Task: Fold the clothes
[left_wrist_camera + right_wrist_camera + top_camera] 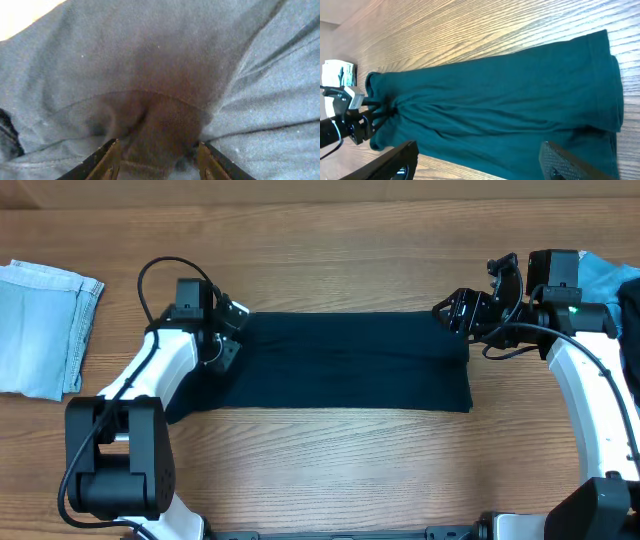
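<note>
The left tool [157, 150] sits half spread at the left end of the navy garment [350, 360], with a hump of the cloth bunched between its fingers [107, 161]; whether it is pinching the cloth cannot be told. The right tool [479, 146] is spread wide with nothing between its fingers, poised at the garment's upper right corner. The garment lies as a long flat band across the middle of the wooden counter [320, 240], creased where it gathers at the left tool. A folded pale blue denim piece [40, 325] lies well apart at the frame's upper left. A brighter blue piece [630, 305] shows at the right edge, partly behind the right arm.
</note>
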`<state>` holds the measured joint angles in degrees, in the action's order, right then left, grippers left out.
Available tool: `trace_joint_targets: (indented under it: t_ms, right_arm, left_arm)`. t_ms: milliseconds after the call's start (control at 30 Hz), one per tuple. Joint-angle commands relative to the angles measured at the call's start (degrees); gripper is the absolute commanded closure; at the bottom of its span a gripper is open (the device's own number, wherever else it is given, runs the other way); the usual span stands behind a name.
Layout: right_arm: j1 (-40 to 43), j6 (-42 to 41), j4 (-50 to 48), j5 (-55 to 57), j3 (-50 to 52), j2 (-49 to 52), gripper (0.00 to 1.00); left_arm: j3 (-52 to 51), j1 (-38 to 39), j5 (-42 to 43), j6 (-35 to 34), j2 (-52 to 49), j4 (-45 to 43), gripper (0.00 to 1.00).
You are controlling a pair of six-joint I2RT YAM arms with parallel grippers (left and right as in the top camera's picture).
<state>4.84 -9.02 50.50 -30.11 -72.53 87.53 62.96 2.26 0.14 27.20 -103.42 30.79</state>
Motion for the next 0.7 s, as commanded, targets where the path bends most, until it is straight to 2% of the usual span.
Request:
trace_joint_targets:
  t_ms: [0, 100, 200, 233, 467, 600, 667]
  right_arm:
    - [0.2, -0.2, -0.2, -0.7, -1.1, -1.3, 0.18]
    - [0.2, -1.1, -0.3, -0.7, -1.1, -1.3, 0.18]
    - [0.2, -1.3, -0.3, -0.7, -1.1, -1.3, 0.18]
    - [0.2, -1.3, -0.3, -0.7, -1.1, -1.3, 0.18]
    - [0.2, -1.3, -0.6, -0.7, -1.1, -1.3, 0.18]
    - [0.2, -1.3, -0.7, -0.7, -1.1, -1.3, 0.18]
    - [0.2, -1.2, -0.7, -0.7, -1.1, -1.3, 0.18]
  left_arm:
    - [-1.6, 0.3, -0.8, 0.5, -0.3, -1.7, 0.52]
    - [-1.8, 0.4, -0.5, 0.7, -0.3, -1.7, 0.62]
    - [-1.8, 0.4, -0.6, -0.7, -0.3, -2.5, 0.89]
    - [-1.7, 0.4, -1.0, -2.5, -0.3, -2.3, 0.96]
    - [3.1, 1.5, 0.7, -6.7, 3.6, 8.5, 0.95]
    - [4.8, 3.5, 4.9, -7.6, 4.5, 13.2, 0.9]
    - [4.8, 5.0, 4.8, -8.0, 4.4, 14.6, 0.82]
